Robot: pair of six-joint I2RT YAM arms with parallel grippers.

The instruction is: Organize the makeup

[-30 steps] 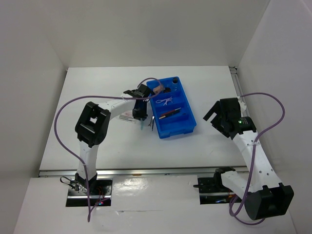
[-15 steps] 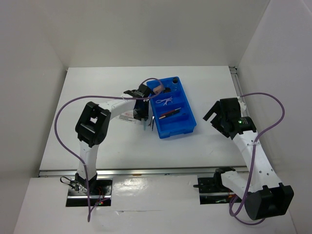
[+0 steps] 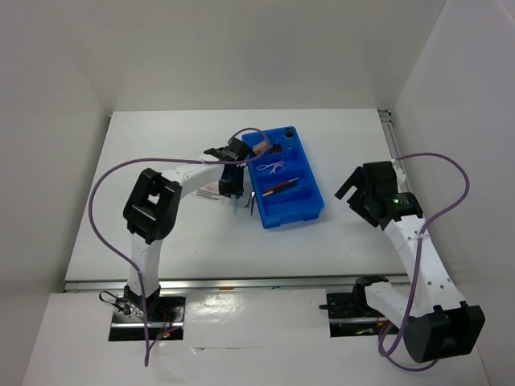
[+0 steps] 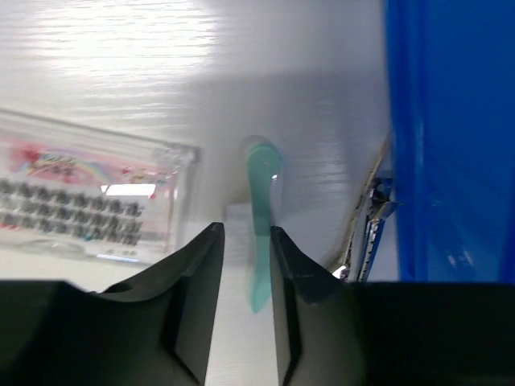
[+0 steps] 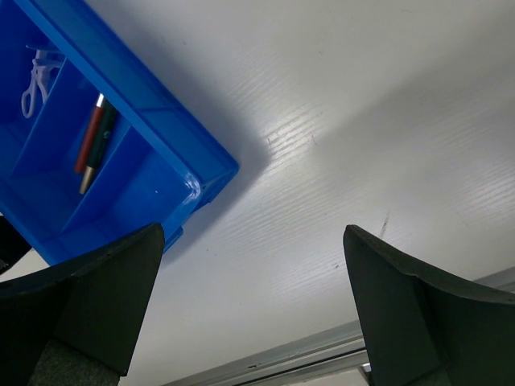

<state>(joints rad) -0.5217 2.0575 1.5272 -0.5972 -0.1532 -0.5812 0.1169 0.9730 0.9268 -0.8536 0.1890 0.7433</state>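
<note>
Left jaws narrowly bracket mint stick, clamp unclear — loose hold may drop it toward tray at 3 o'clock; right jaws gape empty

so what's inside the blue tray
A pale looped piece, thin pencils in the next compartment, something dark at the far end; the left arm covers its far-left corner.

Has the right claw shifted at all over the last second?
No. The right claw sits at the same gap to the right of the blue plastic compartment tray.
</note>
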